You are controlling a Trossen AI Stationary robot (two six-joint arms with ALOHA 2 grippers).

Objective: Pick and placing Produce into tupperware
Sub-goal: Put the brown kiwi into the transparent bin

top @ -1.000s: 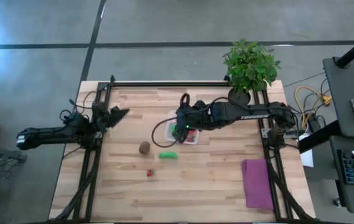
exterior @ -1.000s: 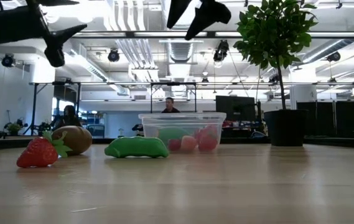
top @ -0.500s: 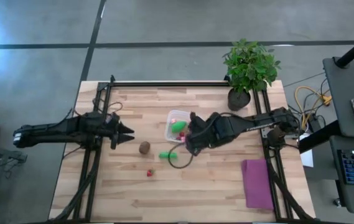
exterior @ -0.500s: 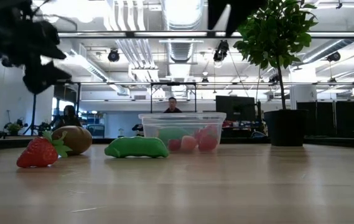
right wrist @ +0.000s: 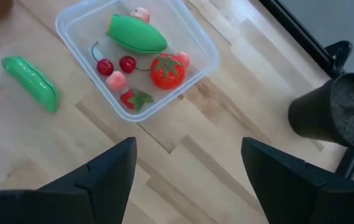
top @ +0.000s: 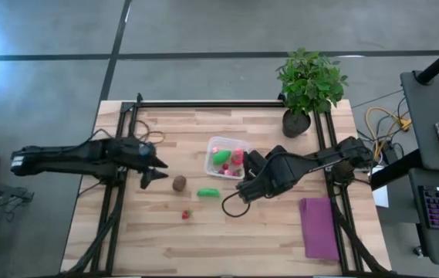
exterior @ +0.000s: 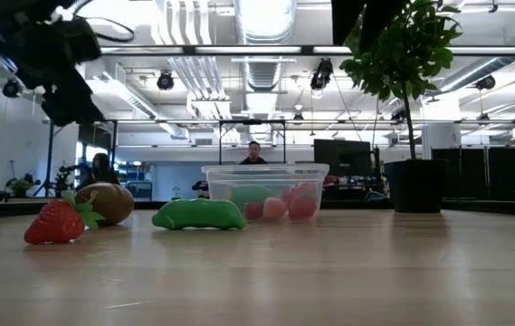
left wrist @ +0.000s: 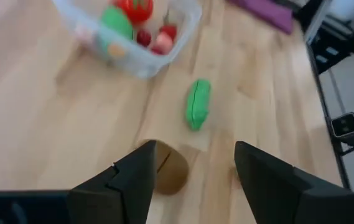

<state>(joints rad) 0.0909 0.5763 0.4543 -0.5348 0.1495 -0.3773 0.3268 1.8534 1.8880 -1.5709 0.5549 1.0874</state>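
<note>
Strawberry (top: 185,215) nearest, loose at table's 7 o'clock. Left gripper (top: 151,168) spread, empty, short of kiwi (top: 179,183); green pod (top: 208,193) just beside. Risk: round kiwi rolls off if fingers close off-centre. Tupperware (top: 211,157) beyond, part-filled; right gripper (top: 244,188) spread, empty.

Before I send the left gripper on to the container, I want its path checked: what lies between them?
In the high view, the kiwi sits between the left gripper and the container; otherwise bare wood.

left end effector (top: 160,168) nearer kiwi (top: 179,183), right end effector (top: 241,190) withdrawn from tupperware (top: 227,157)
</note>
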